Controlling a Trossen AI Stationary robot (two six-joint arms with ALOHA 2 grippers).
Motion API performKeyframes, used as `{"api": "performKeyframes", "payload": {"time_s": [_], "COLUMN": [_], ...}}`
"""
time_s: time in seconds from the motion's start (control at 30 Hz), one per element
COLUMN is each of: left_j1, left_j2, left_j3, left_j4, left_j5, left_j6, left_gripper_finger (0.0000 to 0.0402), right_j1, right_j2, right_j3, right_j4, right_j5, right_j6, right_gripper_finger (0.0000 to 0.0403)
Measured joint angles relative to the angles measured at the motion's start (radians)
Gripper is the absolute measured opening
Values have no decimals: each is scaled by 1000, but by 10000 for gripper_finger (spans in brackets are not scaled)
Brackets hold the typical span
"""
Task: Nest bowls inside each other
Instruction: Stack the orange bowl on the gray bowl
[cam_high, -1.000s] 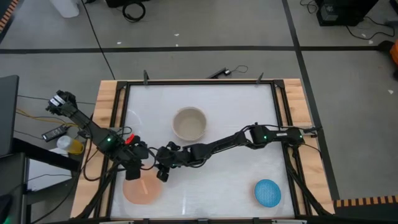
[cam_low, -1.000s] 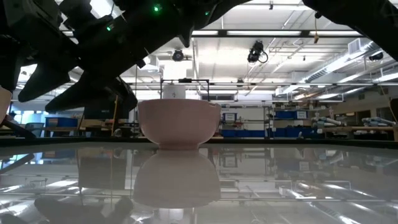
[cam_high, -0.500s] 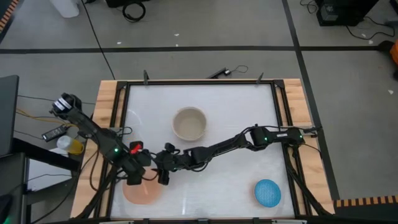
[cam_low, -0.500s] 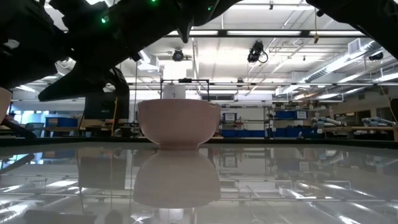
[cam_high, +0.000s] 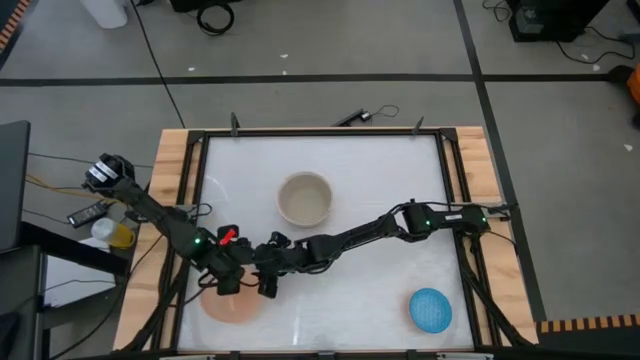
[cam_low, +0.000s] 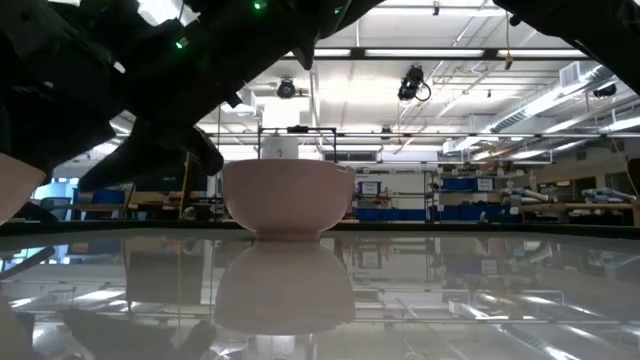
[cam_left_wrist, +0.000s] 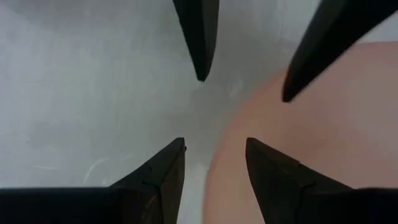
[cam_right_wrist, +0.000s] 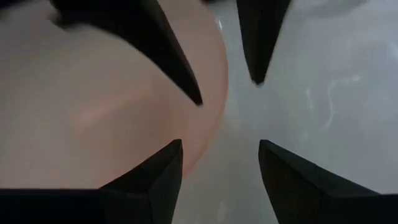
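The peach-orange bowl (cam_high: 226, 310) rests on its base near the table's front left. Both grippers hang over its back rim, facing each other. My left gripper (cam_left_wrist: 214, 146) is open, one finger over the bowl (cam_left_wrist: 323, 143) and one over the bare table. My right gripper (cam_right_wrist: 219, 146) is open too, one finger above the bowl (cam_right_wrist: 81, 112) and one outside it. In the high view my left gripper (cam_high: 232, 284) and my right gripper (cam_high: 266, 284) stand close together. A pale cream bowl (cam_high: 304, 199) stands mid-table. The blue bowl (cam_high: 430, 309) sits at the front right.
The white tabletop (cam_high: 370, 170) has a dark frame and wooden side rails (cam_high: 170, 170). There is bare table between the cream bowl and the blue bowl. In the low view the cream bowl (cam_low: 288, 198) stands upright at the middle, and the peach bowl's edge (cam_low: 18, 185) shows at the left.
My left gripper has moved down and toward the table's right, over the peach bowl's rim and close to my right gripper. The peach bowl has shifted a little toward the table's right.
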Motion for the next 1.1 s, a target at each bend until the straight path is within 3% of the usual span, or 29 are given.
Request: {"api": "performKeyframes", "payload": {"time_s": [0.17,0.33,0.67,0.83,1.1], "left_j1": [18,18,18,19,18], "left_j2": [0,0,0,0,-1], "left_j3": [0,0,-1,1,0], "left_j4": [-3,-4,26,62,64], "left_j5": [1,3,-24,-44,-88], "left_j6": [1,-5,-4,-1,7], "left_gripper_finger": [172,172,172,172,172], "right_j1": [-3,-15,-22,-24,-25], "right_j2": [-1,-2,-4,-5,-5], "right_j3": [0,0,-1,-1,-1], "right_j4": [-16,-11,-2,-59,-104], "right_j5": [-41,-162,-67,-30,-89], "right_j6": [80,170,303,301,238], "right_gripper_finger": [213,213,203,171,81]}}
